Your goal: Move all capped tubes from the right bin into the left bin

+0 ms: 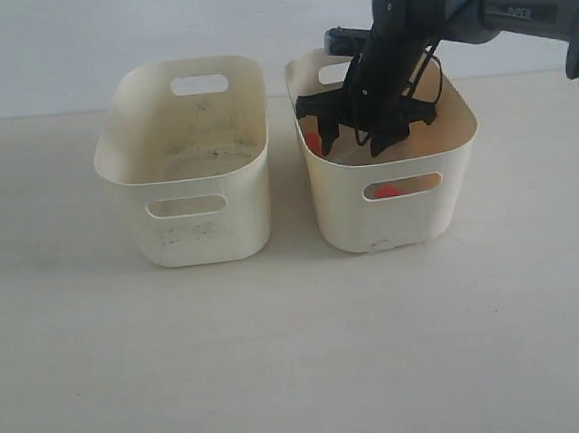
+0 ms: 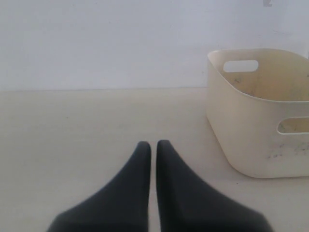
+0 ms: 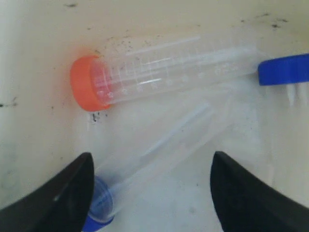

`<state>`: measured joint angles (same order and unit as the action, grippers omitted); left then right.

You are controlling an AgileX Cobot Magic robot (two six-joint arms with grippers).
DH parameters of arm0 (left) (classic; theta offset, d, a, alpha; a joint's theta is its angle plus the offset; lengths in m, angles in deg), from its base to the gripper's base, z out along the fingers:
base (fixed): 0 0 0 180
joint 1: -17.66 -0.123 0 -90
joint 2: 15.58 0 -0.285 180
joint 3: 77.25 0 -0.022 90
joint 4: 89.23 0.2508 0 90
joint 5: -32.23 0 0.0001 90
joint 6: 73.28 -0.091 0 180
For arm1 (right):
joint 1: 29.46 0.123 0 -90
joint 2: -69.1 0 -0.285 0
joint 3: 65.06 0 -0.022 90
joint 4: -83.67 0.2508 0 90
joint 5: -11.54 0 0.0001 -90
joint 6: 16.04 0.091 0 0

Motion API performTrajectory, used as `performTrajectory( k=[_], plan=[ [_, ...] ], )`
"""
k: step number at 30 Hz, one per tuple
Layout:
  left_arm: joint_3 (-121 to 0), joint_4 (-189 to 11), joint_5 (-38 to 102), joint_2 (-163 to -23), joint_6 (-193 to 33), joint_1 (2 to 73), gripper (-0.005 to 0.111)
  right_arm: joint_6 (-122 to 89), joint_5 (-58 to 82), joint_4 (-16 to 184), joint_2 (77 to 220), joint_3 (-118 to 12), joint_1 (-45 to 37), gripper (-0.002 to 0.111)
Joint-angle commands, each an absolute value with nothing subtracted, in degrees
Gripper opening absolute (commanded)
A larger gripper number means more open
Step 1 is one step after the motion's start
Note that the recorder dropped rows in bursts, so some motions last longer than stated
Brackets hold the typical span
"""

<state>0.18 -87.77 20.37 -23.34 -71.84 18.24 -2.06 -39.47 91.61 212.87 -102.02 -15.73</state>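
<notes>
Pale tabletop [image 1: 302, 376] meets a plain white wall [image 1: 55, 44], and two cream bins stand side by side toward the tabletop's far edge. The right tool [image 1: 354, 143] hangs inside the right bin [image 1: 339, 213], lowered below its rim, probably to line up a first pick. The left bin [image 1: 196, 234], with its grey-speckled floor, shows no tubes, so the transfer looks yet to begin.

The right wrist view shows what the exterior view only hints at. The right tool [image 3: 152, 164] is spread wide and holds nothing. Its two dark fingers straddle a blue-capped tube [image 3: 159, 145] that lies flat and slantwise on the bin floor, a stance suited to closing across the tube's body. Just beyond lies an orange-capped tube [image 3: 164, 72], also on its side, touching or nearly touching the first. A second blue cap [image 3: 285, 69] shows at the picture's margin, and it cannot be told whether a tube goes with it.

From the exterior view only orange-red glimpses appear, inside the right bin and through its front handle slot.

The left wrist view alone shows the left tool [image 2: 153, 145]. Its fingers are pressed almost together, holding nothing, and it is parked well above bare tabletop beside the left bin [image 2: 241, 145], clear of the work.
</notes>
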Motion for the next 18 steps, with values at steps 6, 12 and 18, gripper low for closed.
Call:
performTrajectory(
  k=[6,12,18],
  plan=[
    [0.0,-88.1,20.6,-23.4,-71.3,18.2,0.004,-1.0,-41.6,91.2,214.4,-102.2,-15.7,0.065],
    [0.0,-88.1,20.6,-23.4,-71.3,18.2,0.004,-1.8,-41.6,91.0,214.4,-102.2,-15.7,0.027],
    [0.0,-88.1,20.6,-23.4,-71.3,18.2,0.004,-1.8,-41.6,91.0,214.4,-102.2,-15.7,0.0]
  ],
)
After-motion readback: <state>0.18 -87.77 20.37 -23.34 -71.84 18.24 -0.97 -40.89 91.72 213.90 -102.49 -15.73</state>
